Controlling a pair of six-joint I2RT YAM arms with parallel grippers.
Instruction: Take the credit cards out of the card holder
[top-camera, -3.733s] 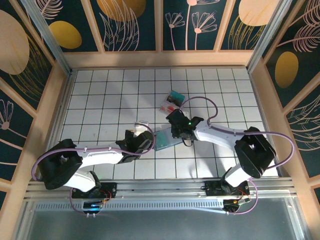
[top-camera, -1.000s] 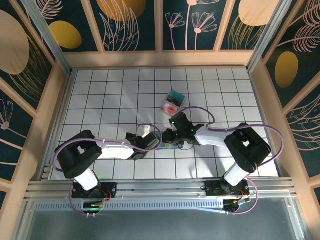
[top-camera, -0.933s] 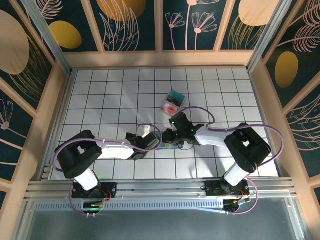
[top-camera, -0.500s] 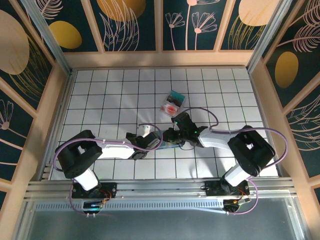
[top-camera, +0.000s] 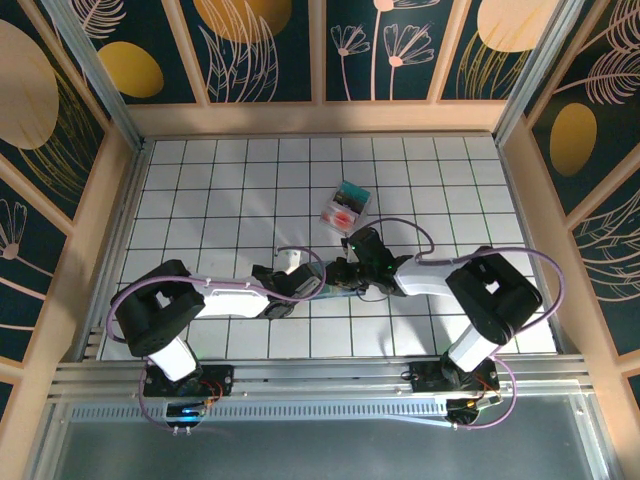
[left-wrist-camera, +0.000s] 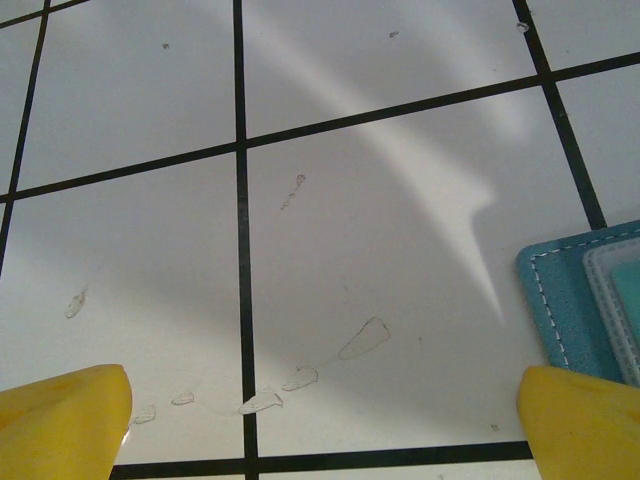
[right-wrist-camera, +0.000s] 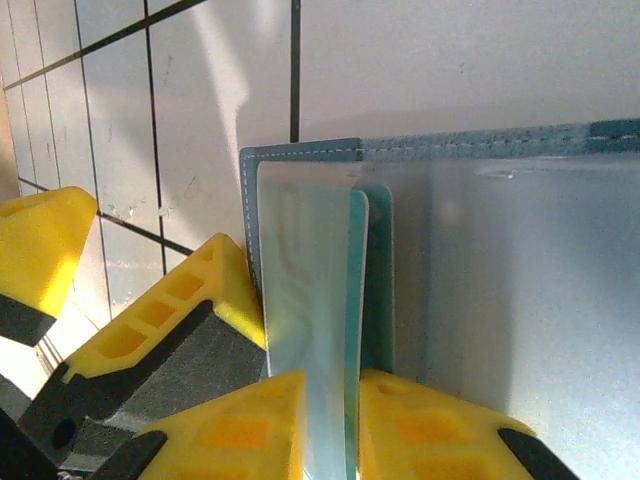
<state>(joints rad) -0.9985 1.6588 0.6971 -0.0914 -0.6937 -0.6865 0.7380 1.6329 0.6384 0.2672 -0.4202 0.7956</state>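
Credit card, a thin pale-teal plastic rectangle (right-wrist-camera: 305, 280), is inside the part-open right claw (right-wrist-camera: 330, 392), its yellow fingers (right-wrist-camera: 430, 430) set narrowly on either face. The card overlaps the flat slate-blue soft card holder (right-wrist-camera: 480, 145). Left claw (left-wrist-camera: 320, 420) stands wide just beside the holder's stitched corner on the white tiled worktop (left-wrist-camera: 380, 200). A clear plastic box with red and teal contents lies beyond the holder.
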